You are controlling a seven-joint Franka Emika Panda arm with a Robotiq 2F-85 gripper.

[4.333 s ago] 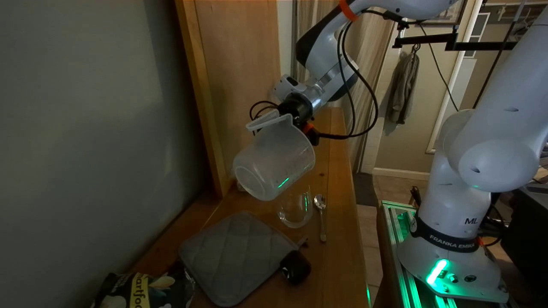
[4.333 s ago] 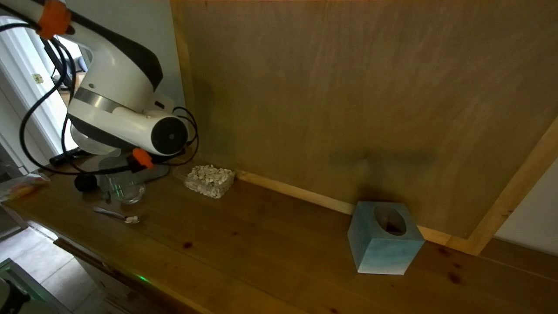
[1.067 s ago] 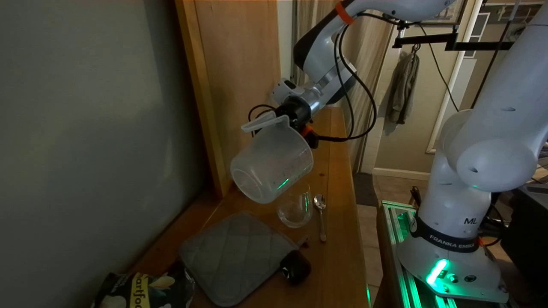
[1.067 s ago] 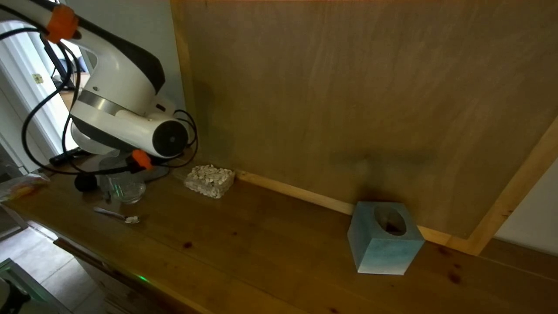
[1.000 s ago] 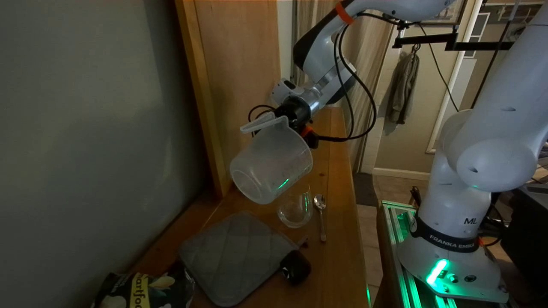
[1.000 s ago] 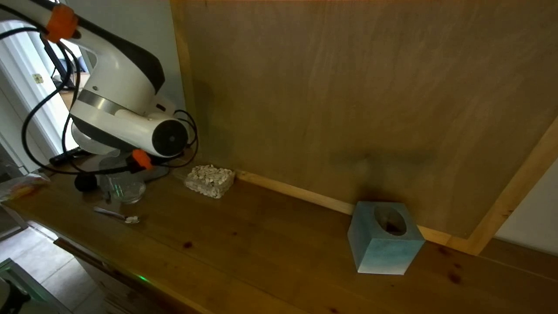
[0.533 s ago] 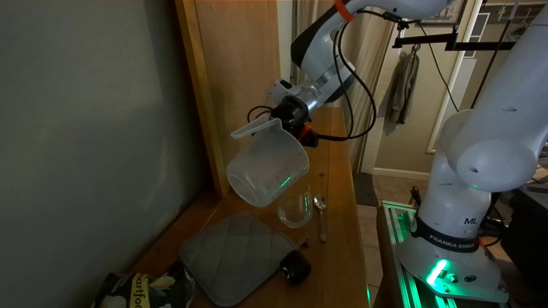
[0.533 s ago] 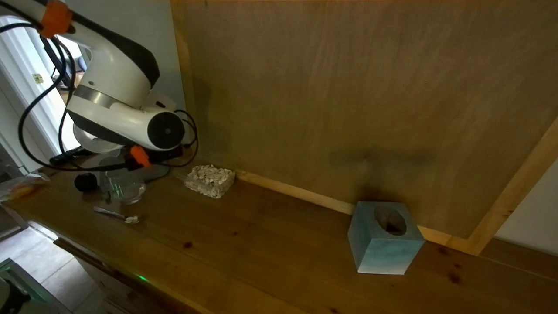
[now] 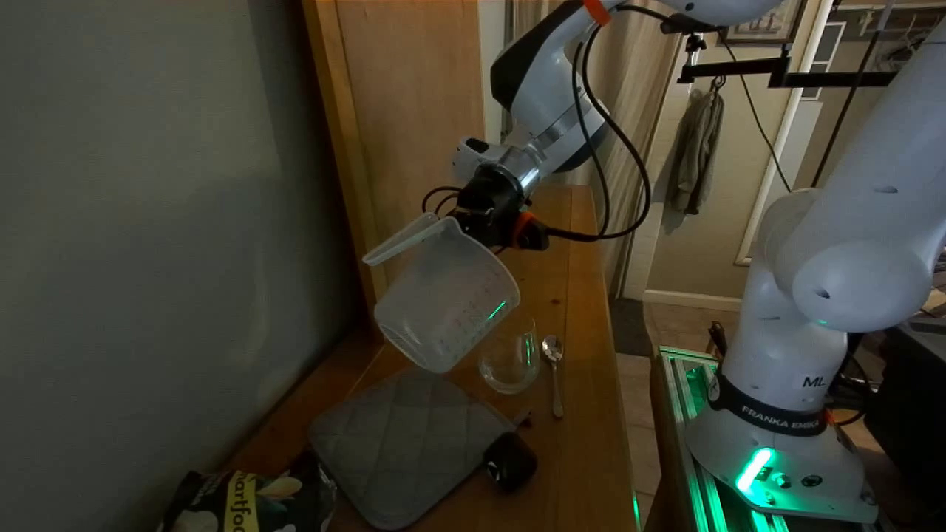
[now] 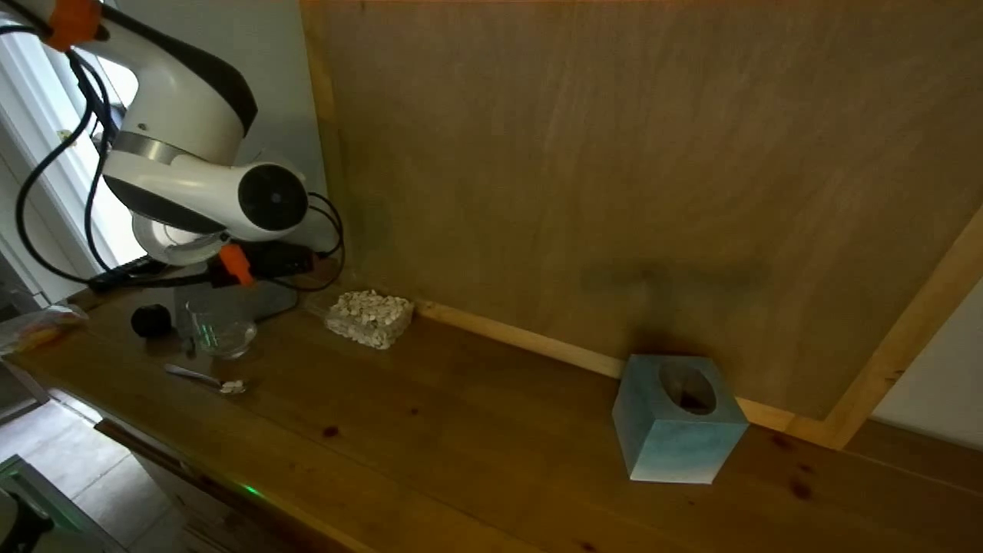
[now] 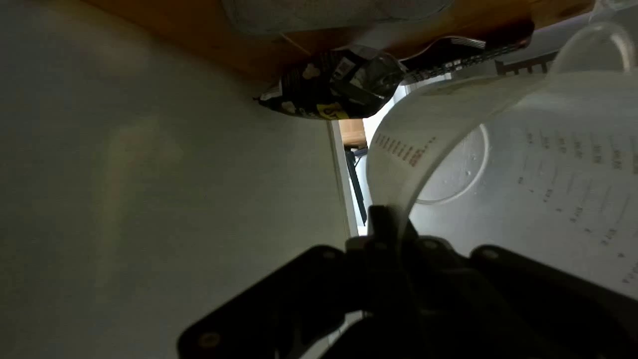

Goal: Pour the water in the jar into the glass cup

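Both tips of the end effector (image 11: 397, 224) pinched the jar (image 9: 447, 303) by the wall at its rim, as the wrist view showed. The jar hung tilted above the table (image 9: 591, 458), its handle to the left in an exterior view. Lower down, the glass cup (image 9: 510, 366) stood upright on the table; whether the jar was straight over it, I could not tell. A spoon (image 9: 556, 377) lay just beside the glass cup, and a grey quilted pad (image 9: 406, 443) and a black object (image 9: 510, 462) were near it.
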